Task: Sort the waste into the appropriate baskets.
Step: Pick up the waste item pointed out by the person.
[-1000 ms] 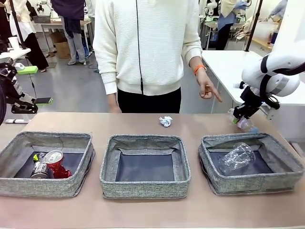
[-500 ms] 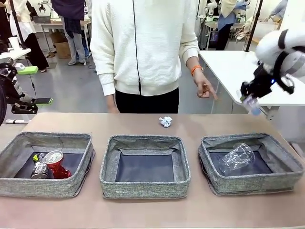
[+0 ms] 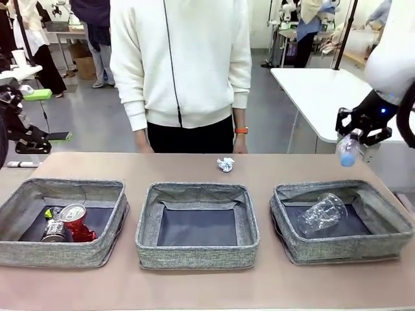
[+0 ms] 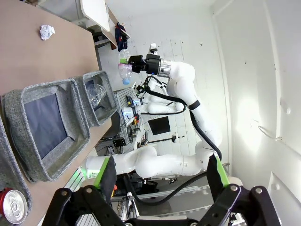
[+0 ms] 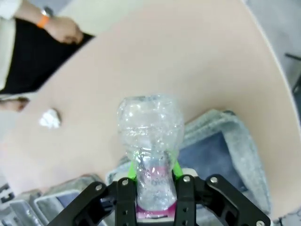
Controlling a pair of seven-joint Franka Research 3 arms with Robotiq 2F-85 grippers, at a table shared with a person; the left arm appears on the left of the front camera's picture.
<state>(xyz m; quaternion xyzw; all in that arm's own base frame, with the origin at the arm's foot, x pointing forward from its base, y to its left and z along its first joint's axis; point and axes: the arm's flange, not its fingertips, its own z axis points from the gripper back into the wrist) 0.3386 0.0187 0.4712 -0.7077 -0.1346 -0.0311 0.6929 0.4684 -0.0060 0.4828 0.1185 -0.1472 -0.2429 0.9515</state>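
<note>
One clear bottle (image 3: 348, 153) hangs pinched in our right gripper (image 3: 351, 137), seemingly over the table's (image 3: 279, 285) far right corner, behind the right basket (image 3: 337, 249) holding a clear plastic cup (image 3: 322, 214). Our left gripper (image 4: 161, 170) stands wide open, empty.

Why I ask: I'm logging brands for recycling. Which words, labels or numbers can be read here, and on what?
Nothing can be read as text here.
Pink label on the clear bottle in the right gripper: print too blurred.
Red can in the left basket: markings too small.
Silver-dark can beside it: markings too small.
</note>
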